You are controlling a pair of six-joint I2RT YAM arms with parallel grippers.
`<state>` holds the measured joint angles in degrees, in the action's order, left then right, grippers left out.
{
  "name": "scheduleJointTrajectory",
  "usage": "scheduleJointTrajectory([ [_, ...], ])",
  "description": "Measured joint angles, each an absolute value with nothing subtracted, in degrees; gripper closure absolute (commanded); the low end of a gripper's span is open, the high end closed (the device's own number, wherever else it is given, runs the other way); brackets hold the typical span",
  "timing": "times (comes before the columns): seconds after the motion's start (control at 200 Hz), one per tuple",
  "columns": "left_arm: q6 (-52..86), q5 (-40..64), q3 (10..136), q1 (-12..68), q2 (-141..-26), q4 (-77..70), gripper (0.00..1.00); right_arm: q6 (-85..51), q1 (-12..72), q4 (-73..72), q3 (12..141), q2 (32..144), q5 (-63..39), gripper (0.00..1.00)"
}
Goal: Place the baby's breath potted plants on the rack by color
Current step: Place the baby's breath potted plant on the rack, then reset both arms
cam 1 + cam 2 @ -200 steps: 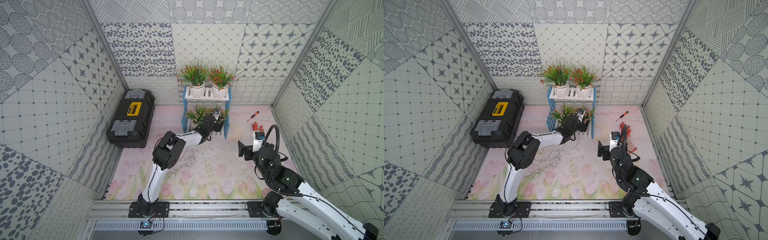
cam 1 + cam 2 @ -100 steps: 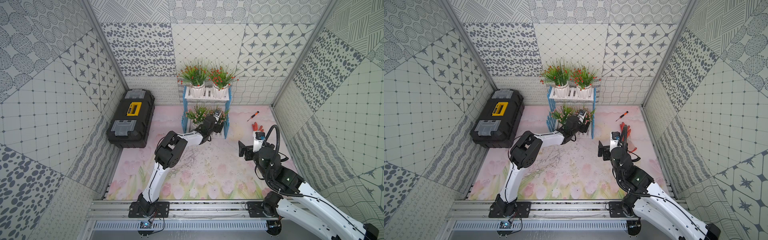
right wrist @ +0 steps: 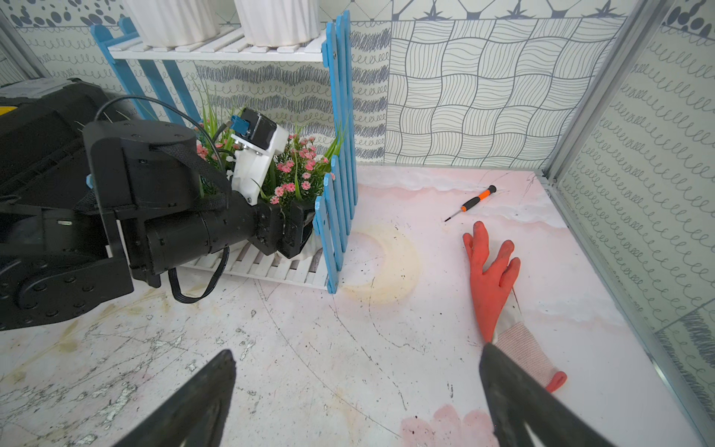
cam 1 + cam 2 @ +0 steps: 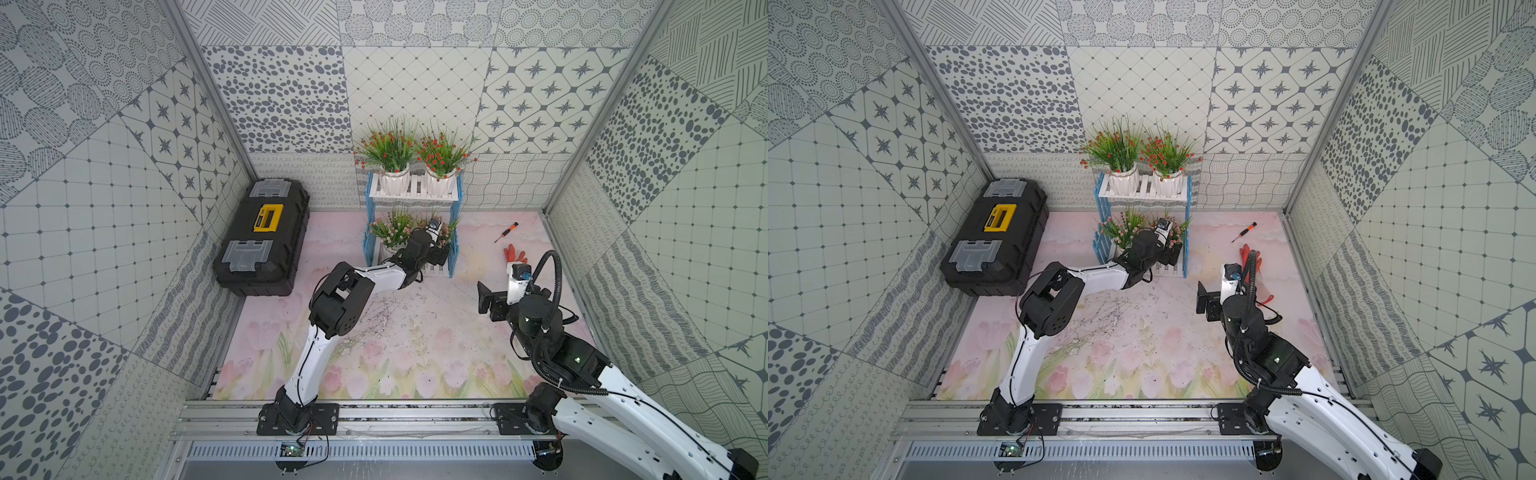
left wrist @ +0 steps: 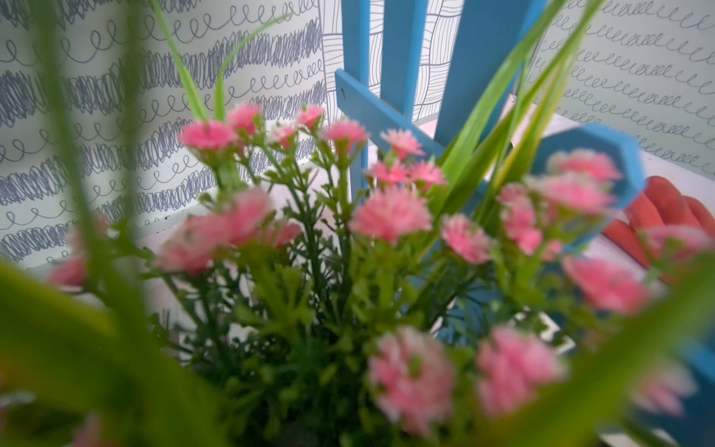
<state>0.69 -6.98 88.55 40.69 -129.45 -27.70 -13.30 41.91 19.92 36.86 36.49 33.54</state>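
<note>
While the left arm reaches into the rack point(image 4: 417, 188), I see its end effector point(image 3: 284, 232) low on the bottom shelf, right at the white pot of a pink plant point(image 3: 300, 174). I cannot tell whether the jaws clamp the pot or stand free of it. Pink blooms fill that arm's wrist view. A second pink plant point(image 4: 392, 230) stands just beside it on the same shelf, on the side toward the toolbox point(image 4: 264, 237). Up top, one red-orange plant point(image 4: 388, 145) and a second red-orange plant point(image 4: 440, 151) sit upright side by side. My right end effector point(image 3: 358, 352) hovers over the desk point(image 4: 415, 332), spread wide and empty, near an orange glove point(image 3: 491, 278) and a screwdriver point(image 3: 470, 203).
</note>
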Motion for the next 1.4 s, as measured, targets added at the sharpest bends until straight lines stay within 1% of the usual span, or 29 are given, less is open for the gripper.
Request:
scheduleJointTrajectory([
  [0.3, 2.39, -6.94, 82.74, 40.73, -124.40, -28.51, 0.02, -13.21, 41.91, 20.73, 36.84, 33.58, 34.85, 0.02],
  [0.59, 2.83, -6.37, 76.84, 40.95, -117.64, -29.02, 0.02, -13.10, 41.91, 20.73, 36.58, 34.09, 35.18, 0.02],
  [0.835, 2.35, -6.94, 70.63, 41.04, -108.44, -26.39, 0.01, -13.04, 41.91, 19.35, 36.51, 35.42, 34.52, 0.02],
  [0.956, 2.42, -7.51, 66.81, 41.04, -101.56, -22.92, 0.01, -13.02, 41.80, 18.11, 37.21, 37.93, 33.95, 0.02],
  [1.056, 3.46, -8.12, 63.46, 41.04, -95.39, -19.05, 0.01, -13.02, 41.65, 16.73, 39.97, 43.07, 33.87, 0.02],
  [1.181, 5.96, -10.44, 59.86, 40.93, -87.81, -13.41, 0.01, -12.84, 40.32, 10.37, 41.10, 49.15, 30.87, 0.02],
  [1.296, 7.29, -13.32, 56.27, 40.60, -81.43, -8.93, 0.01, -12.91, 36.01, -0.62, 37.08, 52.21, 24.18, 0.02],
  [1.401, 7.33, -16.32, 52.99, 39.40, -76.51, -5.93, 0.02, -11.84, 30.22, -3.29, 38.06, 58.41, 18.57, 0.02],
])
